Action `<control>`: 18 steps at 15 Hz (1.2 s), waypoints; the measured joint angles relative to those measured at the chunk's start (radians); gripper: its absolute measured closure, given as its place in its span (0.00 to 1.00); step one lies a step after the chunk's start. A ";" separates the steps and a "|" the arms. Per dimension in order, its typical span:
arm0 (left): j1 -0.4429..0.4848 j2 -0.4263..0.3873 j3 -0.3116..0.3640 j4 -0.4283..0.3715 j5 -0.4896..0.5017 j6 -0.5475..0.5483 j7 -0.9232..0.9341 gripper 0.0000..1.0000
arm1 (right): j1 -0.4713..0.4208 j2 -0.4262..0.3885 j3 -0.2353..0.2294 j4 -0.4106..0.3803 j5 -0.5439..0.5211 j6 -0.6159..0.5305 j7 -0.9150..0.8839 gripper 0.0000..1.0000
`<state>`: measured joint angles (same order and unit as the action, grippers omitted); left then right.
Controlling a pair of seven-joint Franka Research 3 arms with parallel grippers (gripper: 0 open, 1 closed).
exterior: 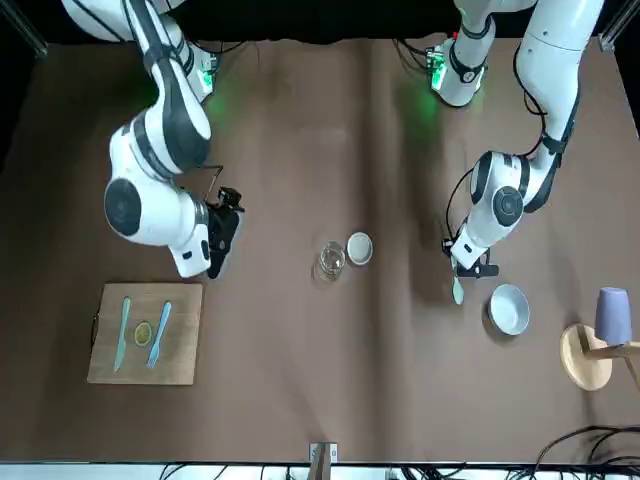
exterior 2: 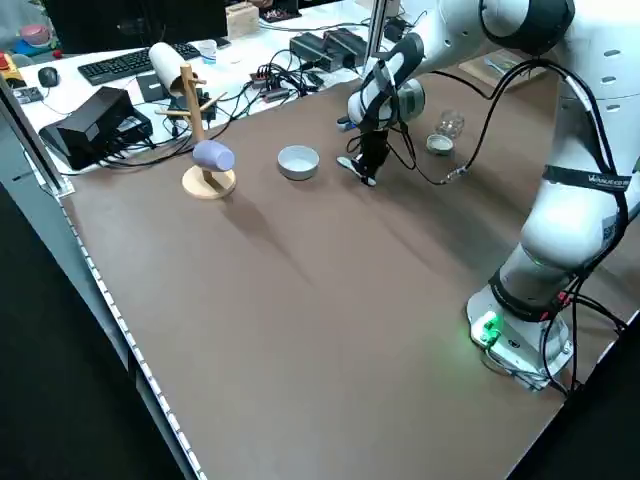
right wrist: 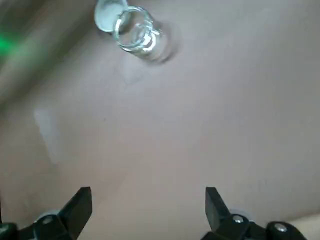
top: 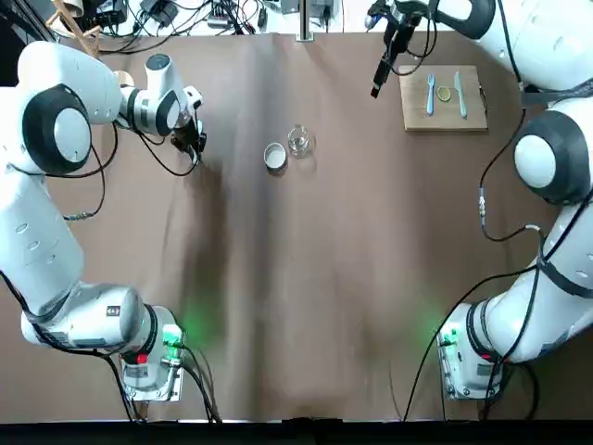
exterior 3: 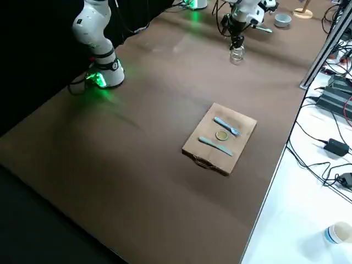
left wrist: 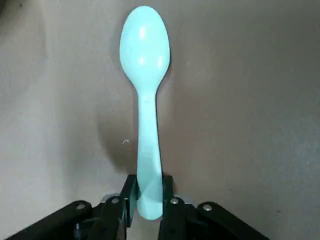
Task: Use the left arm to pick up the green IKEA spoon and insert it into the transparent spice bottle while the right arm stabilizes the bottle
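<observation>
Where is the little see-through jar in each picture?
Top view: jar, upper middle.
Front view: jar, near the centre.
Left side view: jar, upper right.
Right side view: jar, upper, right of centre.
Left wrist view: not in it.
Right wrist view: jar, beside the cap.
Landmark: round cap by the jar in top, front, left side and right wrist views.

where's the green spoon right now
In the left wrist view the spoon has its handle between the fingers of the left gripper; in the front view it shows near the bowl.
</observation>
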<state>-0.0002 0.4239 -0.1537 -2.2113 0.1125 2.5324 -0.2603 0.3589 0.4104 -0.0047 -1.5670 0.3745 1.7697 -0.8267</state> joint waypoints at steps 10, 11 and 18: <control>-0.011 -0.026 -0.135 0.370 -0.097 -0.596 -0.185 0.76 | 0.000 0.191 0.001 -0.002 0.455 0.184 -0.660 0.00; -0.014 -0.026 -0.152 0.399 -0.134 -0.630 -0.203 0.76 | 0.007 0.209 0.001 -0.004 0.497 0.201 -0.721 0.00; -0.016 -0.026 -0.223 0.543 -0.475 -0.767 -0.347 0.76 | 0.132 0.278 0.006 -0.118 0.865 0.459 -1.030 0.00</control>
<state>-0.0166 0.3982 -0.3772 -1.6685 -0.3622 1.7659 -0.6075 0.4906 0.6884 0.0011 -1.6854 1.2391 2.2287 -1.8570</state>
